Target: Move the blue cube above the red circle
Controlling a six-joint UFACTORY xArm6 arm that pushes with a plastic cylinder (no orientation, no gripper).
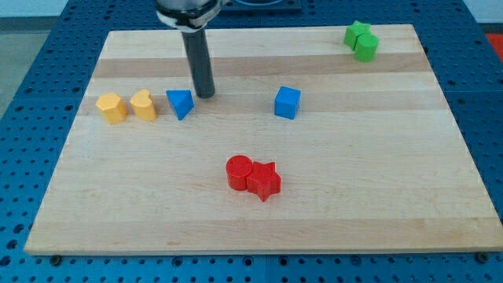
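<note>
The blue cube sits on the wooden board right of centre, toward the view's top. The red circle lies lower, near the board's middle, touching a red star on its right. The cube is above and to the right of the circle. My tip rests on the board at the left, just right of a blue triangle, well to the left of the blue cube.
A yellow hexagon-like block and a yellow heart-like block sit at the left, beside the blue triangle. Two green blocks touch each other at the board's top right corner.
</note>
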